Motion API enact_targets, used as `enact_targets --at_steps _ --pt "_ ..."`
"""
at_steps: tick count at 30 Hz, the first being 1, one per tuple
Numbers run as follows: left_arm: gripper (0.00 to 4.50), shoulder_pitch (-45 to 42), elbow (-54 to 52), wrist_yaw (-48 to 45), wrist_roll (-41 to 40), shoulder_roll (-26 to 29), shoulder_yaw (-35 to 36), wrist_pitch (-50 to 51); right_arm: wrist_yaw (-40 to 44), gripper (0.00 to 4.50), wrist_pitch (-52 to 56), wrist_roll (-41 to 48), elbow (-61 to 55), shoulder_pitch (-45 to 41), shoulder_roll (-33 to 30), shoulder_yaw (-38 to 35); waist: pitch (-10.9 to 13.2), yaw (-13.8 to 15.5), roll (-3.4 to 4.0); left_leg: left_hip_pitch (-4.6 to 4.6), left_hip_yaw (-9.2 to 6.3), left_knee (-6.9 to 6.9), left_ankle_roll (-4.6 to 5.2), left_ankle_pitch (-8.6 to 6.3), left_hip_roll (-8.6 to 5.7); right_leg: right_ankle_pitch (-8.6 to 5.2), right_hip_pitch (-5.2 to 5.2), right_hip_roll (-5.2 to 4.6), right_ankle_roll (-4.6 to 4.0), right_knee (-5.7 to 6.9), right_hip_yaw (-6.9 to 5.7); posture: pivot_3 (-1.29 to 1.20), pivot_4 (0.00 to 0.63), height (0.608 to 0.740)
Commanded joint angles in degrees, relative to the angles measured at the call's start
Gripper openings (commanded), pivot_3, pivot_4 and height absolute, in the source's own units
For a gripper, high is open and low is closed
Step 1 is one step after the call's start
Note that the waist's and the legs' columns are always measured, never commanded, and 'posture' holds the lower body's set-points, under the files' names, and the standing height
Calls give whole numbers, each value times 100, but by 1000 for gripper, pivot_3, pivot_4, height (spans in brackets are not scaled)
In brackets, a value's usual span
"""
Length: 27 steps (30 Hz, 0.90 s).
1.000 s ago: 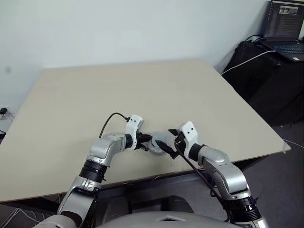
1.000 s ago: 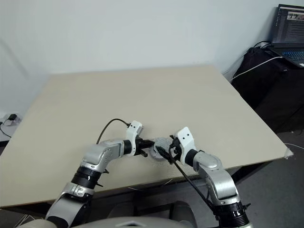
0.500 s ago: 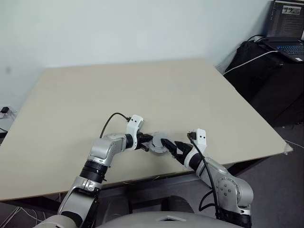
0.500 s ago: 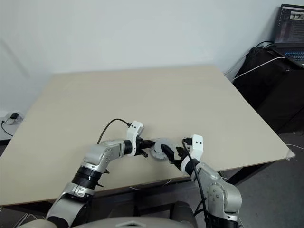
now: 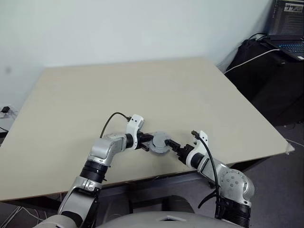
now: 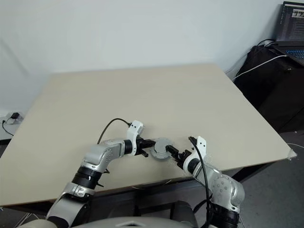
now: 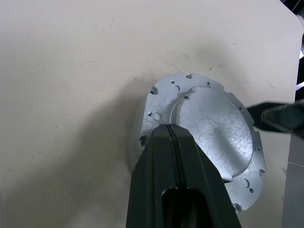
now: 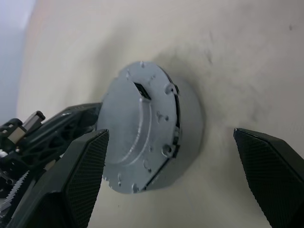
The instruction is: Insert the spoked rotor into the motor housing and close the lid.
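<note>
A pale beige surface (image 5: 142,90) fills the middle of the head view, in front of a plain white wall. At the upper right edge of the frame you have a dark desk with an open laptop (image 5: 288,35) and a white cable.

Low in the frame, just below centre and near the front edge of the surface, sits a round grey metal disc: the lid (image 5: 160,142), lying on top of a thicker round body, so the stack reads as one closed unit. In the wrist views the lid (image 7: 209,128) has a scalloped rim with small holes and a raised centre, and a thin dark seam shows under its rim (image 8: 142,128).

Your left claw (image 5: 147,141) comes in from the left of the disc, its fingers (image 7: 175,166) pressed shut together, the tip resting on the lid's rim. Your right claw (image 5: 173,145) points at the disc from the lower right, its fingers (image 8: 85,166) spread wide apart on either side of it, gripping nothing.
</note>
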Motion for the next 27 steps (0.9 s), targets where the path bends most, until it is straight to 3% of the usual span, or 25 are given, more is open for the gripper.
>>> enact_targets --at_steps 1,10,27 --pt "0 67 23 -26 22 -39 -146 78 -62 4485 109 367 163 -196 390 -62 -1 -3 2 0 0 0 0 0 0 0 0 0 0 0 0 0 0 740" --pt "0 95 -9 -12 21 -34 -133 80 -410 4485 115 1229 838 -296 720 -369 -7 -35 2 2 -1 0 0 0 1 0 3 2 0 0 1 0 0 740" --pt "0 172 -69 25 28 11 -148 102 -564 4485 -419 2466 1334 -373 797 -108 -19 -83 15 2 0 0 1 0 3 1 0 7 1 3 7 0 0 740"
